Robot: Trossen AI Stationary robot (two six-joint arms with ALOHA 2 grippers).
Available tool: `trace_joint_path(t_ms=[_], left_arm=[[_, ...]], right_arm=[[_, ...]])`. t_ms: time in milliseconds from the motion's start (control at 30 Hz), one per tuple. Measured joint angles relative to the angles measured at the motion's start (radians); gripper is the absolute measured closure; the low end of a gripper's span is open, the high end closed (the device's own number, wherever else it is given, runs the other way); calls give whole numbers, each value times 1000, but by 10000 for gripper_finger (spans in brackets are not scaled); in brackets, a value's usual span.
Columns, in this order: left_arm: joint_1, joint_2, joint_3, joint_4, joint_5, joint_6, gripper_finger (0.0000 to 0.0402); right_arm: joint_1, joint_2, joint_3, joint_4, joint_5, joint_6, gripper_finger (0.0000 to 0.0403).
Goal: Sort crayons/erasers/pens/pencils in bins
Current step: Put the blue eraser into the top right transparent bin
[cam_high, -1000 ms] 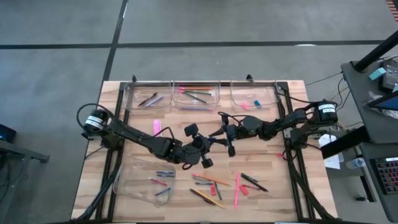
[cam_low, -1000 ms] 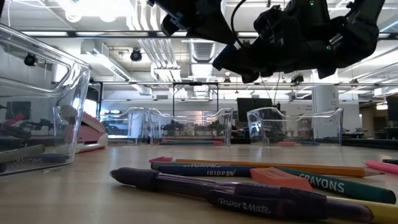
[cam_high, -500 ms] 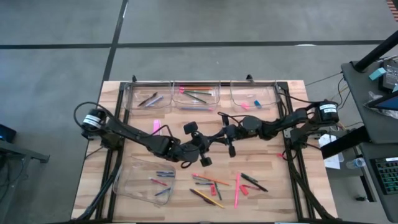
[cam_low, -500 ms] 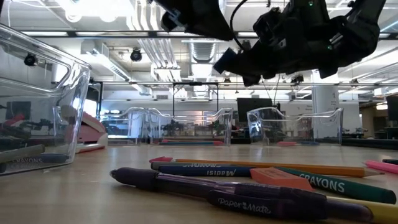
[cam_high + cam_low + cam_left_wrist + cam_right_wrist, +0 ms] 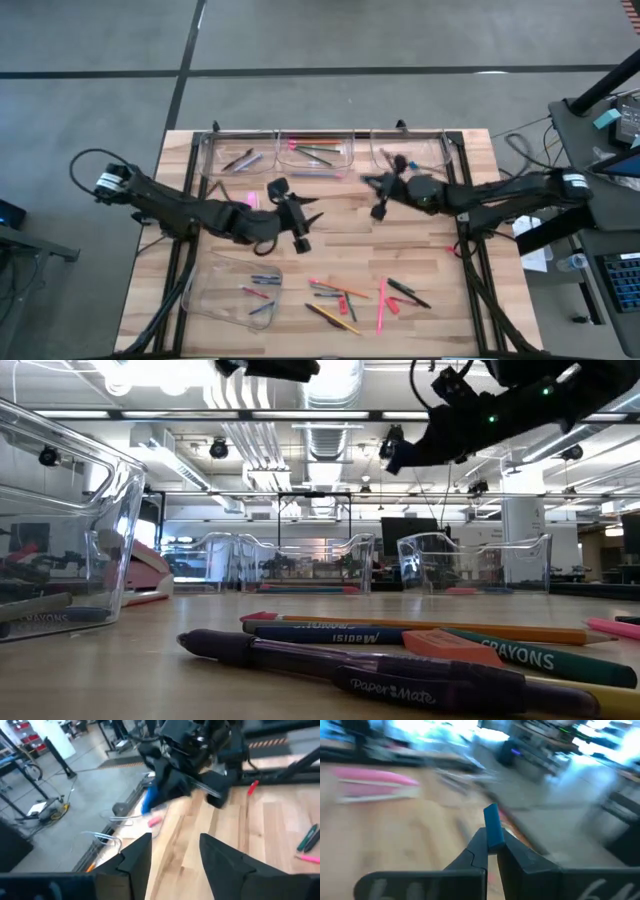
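My right gripper (image 5: 492, 847) is shut on a small blue eraser (image 5: 493, 827), above the table's middle right (image 5: 368, 182). My left gripper (image 5: 175, 855) stands open with nothing between its fingers, above the table's middle left (image 5: 312, 215), and faces the right one. Three clear bins (image 5: 315, 152) line the far edge. Another bin (image 5: 232, 290) sits at the near left with crayons in it. Loose pens, pencils and crayons (image 5: 350, 300) lie near the front edge. My right gripper pinches the blue eraser's lower end (image 5: 493, 844) between its two fingertips (image 5: 479, 845). The rest of the block sticks out past the tips. The fingers reach in about level from the table's right side, and the eraser is lifted clear of the table.
A pink flat object (image 5: 251, 201) lies on the wood beside my left arm. The far right bin (image 5: 408, 152) holds pink and blue bits. Black frame rails (image 5: 180, 270) run along the table's left and right sides. Bare wood lies between the two grippers.
The two grippers, close together over the table's middle a second ago, have drawn apart and risen. My left one went back toward the left edge. My right one went toward the right and far edges and tipped up nearer to level.
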Motion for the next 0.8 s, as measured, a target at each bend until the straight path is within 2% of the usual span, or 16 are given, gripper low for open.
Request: trace_joint_path(t_ms=[200, 333, 433, 600, 800], left_arm=[[51, -155, -285, 344, 136, 0, 266], [59, -212, -440, 574, 141, 0, 273], [59, -232, -516, 665, 143, 0, 274], [59, -242, -547, 692, 146, 1, 274], [61, -240, -547, 692, 142, 32, 275]], right_arm=[[-195, -109, 77, -352, 37, 83, 390], [-344, -121, 127, -559, 38, 141, 389], [-427, -120, 152, -673, 36, 186, 376], [-509, -102, 153, -739, -14, 199, 312], [-545, -77, 151, -740, -43, 208, 218]])
